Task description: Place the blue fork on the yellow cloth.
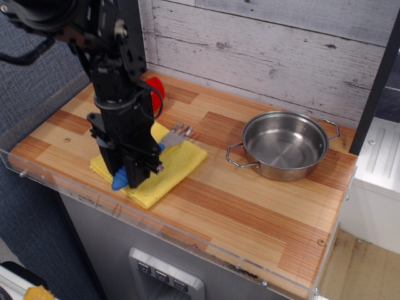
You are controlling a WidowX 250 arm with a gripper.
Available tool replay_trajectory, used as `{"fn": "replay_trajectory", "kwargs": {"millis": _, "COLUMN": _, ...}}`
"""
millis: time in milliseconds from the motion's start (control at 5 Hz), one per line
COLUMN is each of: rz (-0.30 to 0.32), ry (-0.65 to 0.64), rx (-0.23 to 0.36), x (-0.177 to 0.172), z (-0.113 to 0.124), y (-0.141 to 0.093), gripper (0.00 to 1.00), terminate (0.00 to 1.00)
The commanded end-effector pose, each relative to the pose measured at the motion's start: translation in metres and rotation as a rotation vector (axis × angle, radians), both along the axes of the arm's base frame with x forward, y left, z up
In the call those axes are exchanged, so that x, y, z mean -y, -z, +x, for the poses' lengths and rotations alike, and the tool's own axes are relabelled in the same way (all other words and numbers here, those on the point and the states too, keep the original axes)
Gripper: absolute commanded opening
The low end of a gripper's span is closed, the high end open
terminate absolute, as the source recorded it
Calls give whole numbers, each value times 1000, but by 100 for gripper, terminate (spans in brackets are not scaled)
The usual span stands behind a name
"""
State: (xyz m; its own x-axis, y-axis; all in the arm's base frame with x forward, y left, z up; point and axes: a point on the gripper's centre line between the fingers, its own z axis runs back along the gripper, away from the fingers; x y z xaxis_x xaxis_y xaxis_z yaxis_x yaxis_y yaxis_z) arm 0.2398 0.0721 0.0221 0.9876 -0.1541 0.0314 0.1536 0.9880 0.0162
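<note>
The yellow cloth (169, 165) lies on the wooden counter, front left of centre. My black gripper (134, 174) is low over the cloth's left half and shut on the blue fork (120, 180). The blue handle end sticks out at the gripper's lower left. The silver tines (177, 133) point to the upper right, over the cloth's far edge. The middle of the fork is hidden by the gripper. I cannot tell whether the fork touches the cloth.
A red rounded object (156, 89) sits behind the arm near the back wall. A steel pot (285, 145) with two handles stands to the right. A clear acrylic rim (187, 234) runs along the counter's front edge.
</note>
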Motion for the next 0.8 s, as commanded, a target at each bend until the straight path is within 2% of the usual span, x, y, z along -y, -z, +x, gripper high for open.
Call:
{"fn": "replay_trajectory", "kwargs": {"millis": 0, "rz": 21, "ry": 17, "rx": 14, "x": -1, "z": 9, "y": -12, "gripper": 100, "terminate": 0}}
{"fn": "replay_trajectory", "kwargs": {"millis": 200, "rz": 43, "ry": -17, "rx": 62, "x": 1, "z": 5, "y": -44, "gripper": 100, "terminate": 0}}
{"fn": "replay_trajectory", "kwargs": {"millis": 400, "rz": 83, "ry": -92, "rx": 148, "x": 1, "z": -6, "y": -94, "gripper": 100, "terminate": 0}}
{"fn": "replay_trajectory", "kwargs": {"millis": 600, "rz": 53, "ry": -227, "rx": 163, "x": -5, "z": -8, "y": -124, "gripper": 100, "terminate": 0}}
